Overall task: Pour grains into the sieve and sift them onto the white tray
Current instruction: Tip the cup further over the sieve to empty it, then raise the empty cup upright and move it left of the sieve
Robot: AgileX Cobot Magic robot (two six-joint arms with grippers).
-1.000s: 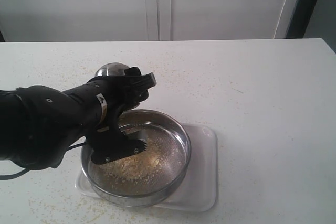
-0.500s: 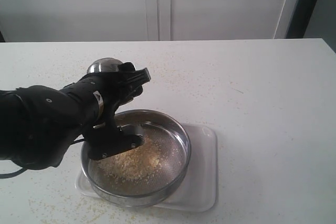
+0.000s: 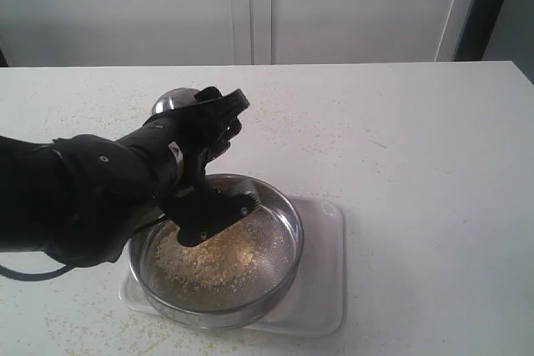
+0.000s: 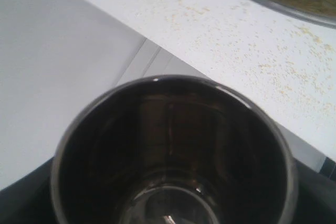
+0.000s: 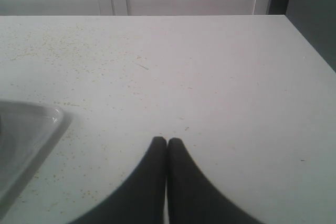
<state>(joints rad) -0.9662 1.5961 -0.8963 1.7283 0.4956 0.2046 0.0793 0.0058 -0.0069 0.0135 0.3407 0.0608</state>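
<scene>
Exterior view: one sieve (image 3: 297, 235) sits on one white tray (image 3: 324, 293), near-left on the tabletop (image 3: 417, 164), with the tray's long axis running left to right. One heap of grains (image 3: 213, 260) lies in the sieve. Left fingers (image 3: 219, 214) grip one tipped steel cup (image 3: 171, 102), its base pointing up and far. Right fingers (image 5: 157, 174) are closed and empty.

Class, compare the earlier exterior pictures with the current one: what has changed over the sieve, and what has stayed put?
The left gripper, holding the tipped steel cup, swung a little rightward over the sieve. The heap of grains on the mesh stayed about the same. Nothing was taken up or let go. The sieve stayed on the white tray, and neither shifted.
</scene>
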